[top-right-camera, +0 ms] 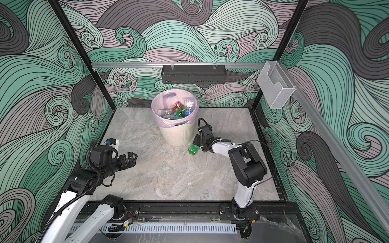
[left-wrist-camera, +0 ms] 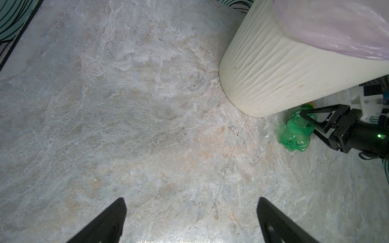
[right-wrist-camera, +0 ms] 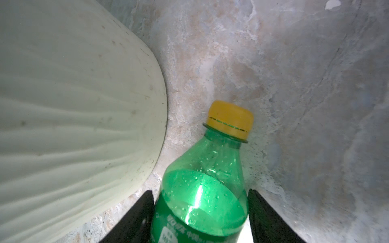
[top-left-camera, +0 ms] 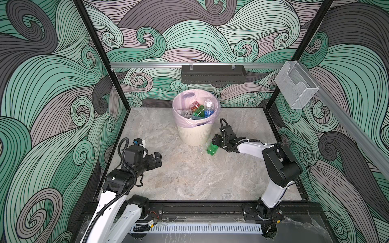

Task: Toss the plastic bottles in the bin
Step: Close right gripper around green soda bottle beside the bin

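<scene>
Overall light: bright, even, from overhead; both top views clean and sharp around the bin [top-left-camera: 194, 134].
Shadows: soft and short on the tabletop [top-left-camera: 189, 178] at the bin's foot.
Glare: 1 white streak on the green bottle [right-wrist-camera: 200, 199] beside the bin; pale sheen on the tabletop between the fingers of the left gripper [left-wrist-camera: 191, 199].
Right wrist view: dimmer; bin wall greyish and soft, tabletop darkening away from the bin.
Distortion: bin wall bows in both wrist views; wall pattern stretches far from the bin in both top views.
</scene>
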### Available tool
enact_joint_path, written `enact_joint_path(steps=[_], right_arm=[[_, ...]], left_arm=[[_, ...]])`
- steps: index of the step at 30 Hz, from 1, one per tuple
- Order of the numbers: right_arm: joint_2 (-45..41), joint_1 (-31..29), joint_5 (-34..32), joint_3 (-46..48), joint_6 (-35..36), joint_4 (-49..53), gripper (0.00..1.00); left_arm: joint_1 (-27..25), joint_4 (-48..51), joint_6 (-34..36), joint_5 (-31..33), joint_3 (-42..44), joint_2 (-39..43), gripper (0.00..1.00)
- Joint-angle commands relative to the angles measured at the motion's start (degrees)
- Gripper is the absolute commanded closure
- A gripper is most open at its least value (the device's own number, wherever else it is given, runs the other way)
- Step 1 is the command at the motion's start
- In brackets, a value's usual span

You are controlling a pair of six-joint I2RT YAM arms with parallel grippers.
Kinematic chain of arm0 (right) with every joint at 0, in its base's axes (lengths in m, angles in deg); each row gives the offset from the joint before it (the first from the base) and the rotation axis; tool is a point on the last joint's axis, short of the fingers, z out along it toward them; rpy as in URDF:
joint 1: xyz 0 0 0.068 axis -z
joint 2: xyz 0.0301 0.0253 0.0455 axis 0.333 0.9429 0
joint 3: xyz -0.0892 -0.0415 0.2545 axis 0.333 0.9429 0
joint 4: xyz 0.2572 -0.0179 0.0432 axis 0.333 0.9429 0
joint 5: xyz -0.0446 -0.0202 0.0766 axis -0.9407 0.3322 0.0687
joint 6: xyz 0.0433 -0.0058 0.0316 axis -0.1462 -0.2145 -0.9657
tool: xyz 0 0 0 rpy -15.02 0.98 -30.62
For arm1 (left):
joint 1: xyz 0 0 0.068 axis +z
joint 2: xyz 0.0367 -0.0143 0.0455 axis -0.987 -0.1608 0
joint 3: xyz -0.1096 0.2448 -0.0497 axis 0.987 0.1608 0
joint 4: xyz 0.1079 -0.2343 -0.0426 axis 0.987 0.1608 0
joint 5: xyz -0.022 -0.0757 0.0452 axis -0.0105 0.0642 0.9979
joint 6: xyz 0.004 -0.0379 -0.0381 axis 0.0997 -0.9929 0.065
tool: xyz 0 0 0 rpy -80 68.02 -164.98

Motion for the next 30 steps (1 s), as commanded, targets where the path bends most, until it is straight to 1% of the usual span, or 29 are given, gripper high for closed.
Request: enact_joint_path(steps=[1,5,10,12,18,21,24,28,30], right_arm=[[-1.62,0.14,-2.41,1.97,4.56,8.13,0.30],[-3.46,0.27,-2.43,2.64,7.17,10.46,0.27],[-5.01,0.26,-0.61,2.64,8.72,11.97,0.22],[-5.42,0.26,-0.26,2.63,8.89,12.17,0.22],[-6.32,0.26,-0.28,2.48,9.73,13.29,0.30],[-6.55,0.30,-1.32,2.75,10.75,14.14,0.32],[-6.66,0.25,-2.08,3.17,11.59,14.80,0.31],[-6.39,0.26,-2.80,3.34,12.22,15.07,0.26],[-6.06,0.27,-3.15,3.34,12.25,15.07,0.26]], left_arm=[[0.44,-0.69,-0.67,0.90,0.07,-0.66,0.01],[0.44,-0.78,-0.66,0.82,0.16,-1.05,0.01],[0.46,-0.85,-0.76,1.16,0.42,-0.71,0.01],[0.44,-0.77,-0.79,1.17,0.36,-0.70,0.01],[0.44,-0.69,-0.89,1.25,0.42,-0.40,0.01],[0.44,-0.62,-1.05,1.25,0.42,-0.37,0.01],[0.45,-0.60,-1.05,1.25,0.42,-0.29,0.01],[0.44,-0.69,-1.01,1.25,0.51,-0.39,0.01],[0.44,-0.70,-1.01,1.17,0.51,-0.29,0.01]])
